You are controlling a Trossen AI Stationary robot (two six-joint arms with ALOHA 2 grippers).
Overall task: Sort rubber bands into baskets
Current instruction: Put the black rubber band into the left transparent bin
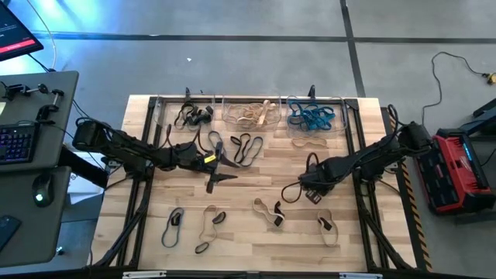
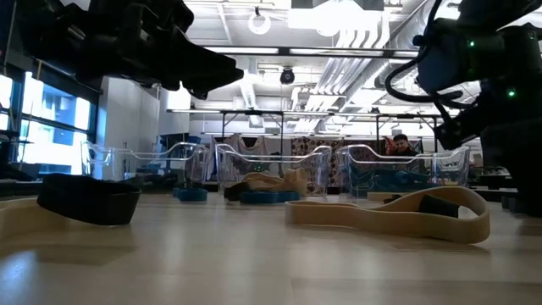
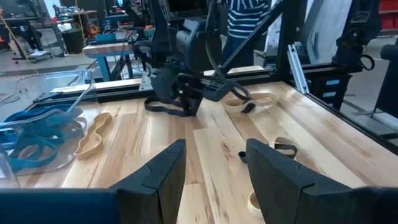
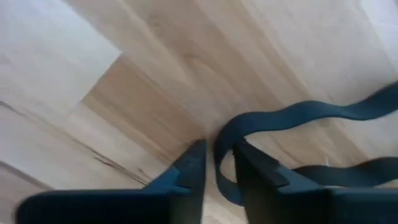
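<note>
Three clear baskets stand along the table's far edge: the left one holds black rubber bands, the middle one tan ones, the right one blue ones. Loose bands lie on the wood: black loops, a tan one, and several tan and black ones near the front. My right gripper is at mid-table, right of centre, closing on a black rubber band. My left gripper is open and empty over the table's middle, left of centre. My right gripper has a bend of the black band's loop between its two still-parted fingers, which slant down at the table from above. The rest of the band trails away from the fingers below the gripper. Whether its low end touches the wood, I cannot tell.
Black metal frame rails run down both sides of the table. A desk with a keyboard and mouse stands at the left, a red case on the floor at the right. A person shows in the room beyond.
</note>
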